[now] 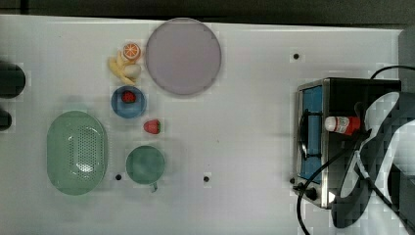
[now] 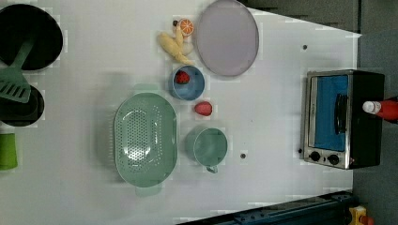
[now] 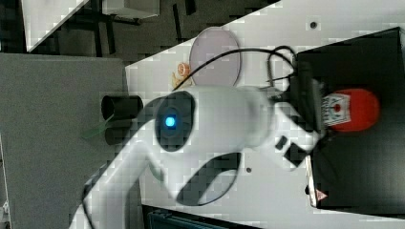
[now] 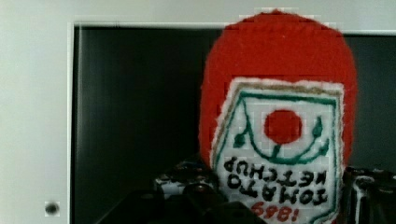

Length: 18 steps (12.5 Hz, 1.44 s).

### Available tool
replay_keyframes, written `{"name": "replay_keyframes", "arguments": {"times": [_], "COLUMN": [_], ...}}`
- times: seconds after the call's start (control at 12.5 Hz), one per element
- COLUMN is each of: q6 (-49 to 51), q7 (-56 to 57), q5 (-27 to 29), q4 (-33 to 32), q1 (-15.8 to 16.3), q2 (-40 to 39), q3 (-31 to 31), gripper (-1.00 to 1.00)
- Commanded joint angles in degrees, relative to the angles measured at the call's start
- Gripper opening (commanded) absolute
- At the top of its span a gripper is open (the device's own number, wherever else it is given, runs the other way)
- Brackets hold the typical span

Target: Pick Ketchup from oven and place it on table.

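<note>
My gripper (image 4: 275,196) sat right at the Ketchup (image 4: 279,116), with one finger on each side of the label. My jaws were squeezing the bottle.

The Ketchup was held above the black top of the oven (image 1: 367,90), with its white cap pointing toward the oven's glass door in the top view. It looked soft, like a stuffed toy. I thought a soft bottle could squash and slide out of my fingers if I held it too lightly.

I also thought a black cable (image 1: 313,181) near my arm could catch on the oven's edge when I moved away.

Farther off was the white table (image 1: 249,122). A strawberry (image 1: 152,127), a green cup (image 1: 145,164), a blue bowl (image 1: 128,102) and a green strainer (image 1: 77,152) sat there, well apart from the oven. If I swung too far, I could knock one.
</note>
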<state>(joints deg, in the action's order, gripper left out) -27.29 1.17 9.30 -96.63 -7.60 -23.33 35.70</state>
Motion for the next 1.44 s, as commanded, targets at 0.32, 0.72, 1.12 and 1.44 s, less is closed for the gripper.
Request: {"name": "replay_keyframes", "arguments": {"times": [0.32,0.72,1.12,1.44], "q6": [14.39,21.07,20.5,14.32], "q7": [4.67,4.25,-1.14,-11.97], "q5": [-1.82,-1.82,-2.74,-5.14], "q4": [6.41,5.29,0.96,-8.78], "q1": [11.78,17.39,20.94,21.89], "q2": [10.83,13.75,13.69,13.63], "q3": [-4.41,-11.69,-18.31,-19.56], "gripper": [0.24,0.24,0.24,0.24]}}
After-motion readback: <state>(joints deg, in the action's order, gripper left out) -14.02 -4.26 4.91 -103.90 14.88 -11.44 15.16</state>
